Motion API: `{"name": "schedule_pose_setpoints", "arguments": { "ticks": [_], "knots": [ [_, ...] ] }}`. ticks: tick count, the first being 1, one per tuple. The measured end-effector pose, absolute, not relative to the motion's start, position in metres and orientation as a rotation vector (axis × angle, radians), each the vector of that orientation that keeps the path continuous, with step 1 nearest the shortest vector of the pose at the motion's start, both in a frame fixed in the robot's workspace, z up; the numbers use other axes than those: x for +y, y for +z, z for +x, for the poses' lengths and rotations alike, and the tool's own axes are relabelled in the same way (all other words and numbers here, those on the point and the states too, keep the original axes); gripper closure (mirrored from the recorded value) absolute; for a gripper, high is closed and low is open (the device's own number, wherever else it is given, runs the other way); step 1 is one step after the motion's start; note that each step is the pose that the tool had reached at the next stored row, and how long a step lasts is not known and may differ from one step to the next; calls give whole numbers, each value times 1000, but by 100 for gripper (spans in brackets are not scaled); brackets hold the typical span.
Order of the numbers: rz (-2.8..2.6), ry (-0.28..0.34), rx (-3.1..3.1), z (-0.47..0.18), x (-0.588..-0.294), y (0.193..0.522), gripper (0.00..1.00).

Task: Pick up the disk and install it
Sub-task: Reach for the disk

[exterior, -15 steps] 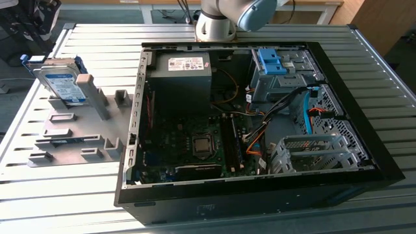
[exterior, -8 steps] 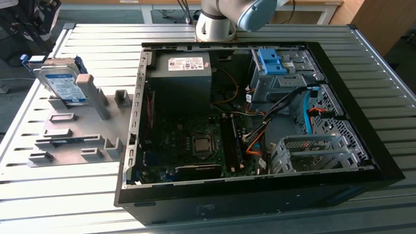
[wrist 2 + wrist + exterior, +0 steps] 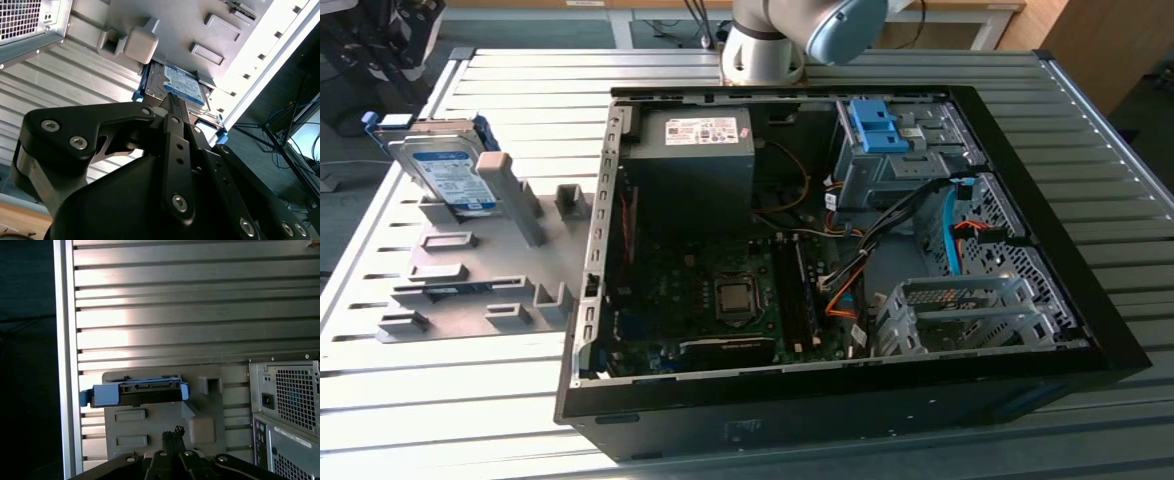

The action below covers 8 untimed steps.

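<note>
Fingers [image 3: 173,111] closed, disk [image 3: 182,85] racked on slatted table [image 3: 454,400].

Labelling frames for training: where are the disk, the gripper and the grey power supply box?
the disk [image 3: 447,178], exterior view, its label.
the gripper [image 3: 172,102], second wrist view, fingertips.
the power supply box [image 3: 694,170], exterior view, top face.

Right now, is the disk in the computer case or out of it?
Out. The disk stands tilted in the grey fixture, at the exterior view's left of the open case; the gripper is not holding it.
</note>
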<state>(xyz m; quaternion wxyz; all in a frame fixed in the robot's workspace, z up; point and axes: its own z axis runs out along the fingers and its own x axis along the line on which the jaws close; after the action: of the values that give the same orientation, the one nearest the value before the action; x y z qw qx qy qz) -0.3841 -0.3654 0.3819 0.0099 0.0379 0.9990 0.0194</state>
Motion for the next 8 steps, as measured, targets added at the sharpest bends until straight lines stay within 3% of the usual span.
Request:
{"name": "schedule_pose_setpoints", "arguments": {
  "ticks": [8],
  "knots": [
    [118,61,3119,-410,-359,381,89]
  ]
}}
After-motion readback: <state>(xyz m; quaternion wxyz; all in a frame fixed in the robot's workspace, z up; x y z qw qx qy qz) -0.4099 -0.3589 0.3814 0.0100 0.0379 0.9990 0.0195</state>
